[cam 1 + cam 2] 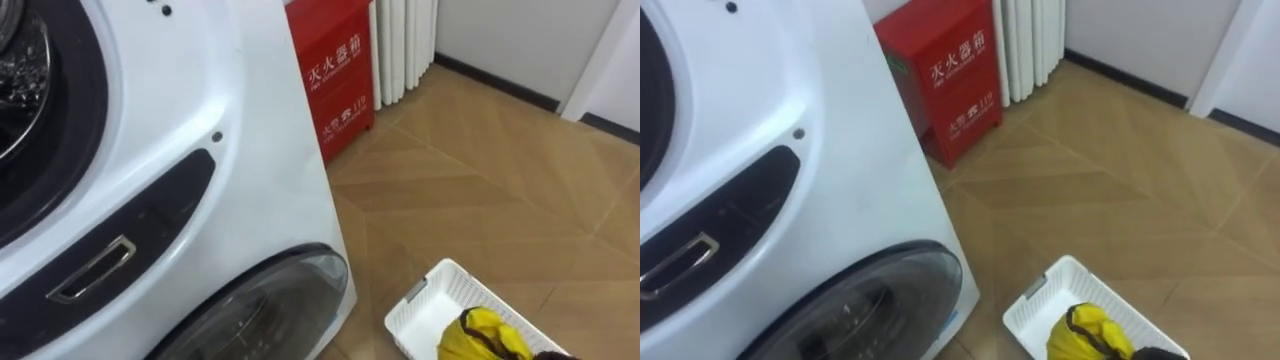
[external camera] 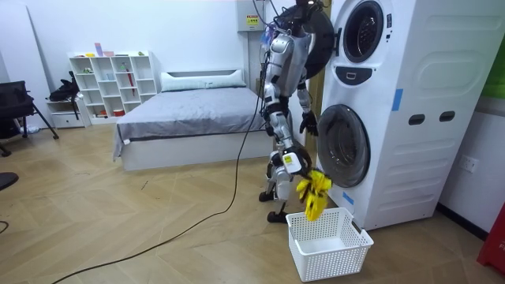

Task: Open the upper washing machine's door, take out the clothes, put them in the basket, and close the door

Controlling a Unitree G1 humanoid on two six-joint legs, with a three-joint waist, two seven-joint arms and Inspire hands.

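I stand facing two stacked white washing machines (image 2: pixel 394 102). The upper machine's drum (image 1: pixel 20 70) is open, with its dark door (image 2: pixel 319 39) swung out beside my head. The lower machine's round door (image 1: pixel 270 310) is closed. A yellow garment (image 2: pixel 314 192) hangs from my right hand (image 2: pixel 289 162), whose fingers are shut on it, just above a white slatted basket (image 2: pixel 327 237) on the floor. In the eye views the yellow garment (image 1: pixel 480 335) shows over the basket (image 1: pixel 425 310) at the lower right. My left hand (image 2: pixel 308 122) hangs in front of the lower door.
A red cabinet (image 1: pixel 335 70) and a white radiator (image 1: pixel 405 45) stand against the wall to the right of the machines. Behind me are a bed (image 2: pixel 189 118) and a white shelf unit (image 2: pixel 110 83). Wooden floor (image 1: pixel 520 200) lies open around the basket.
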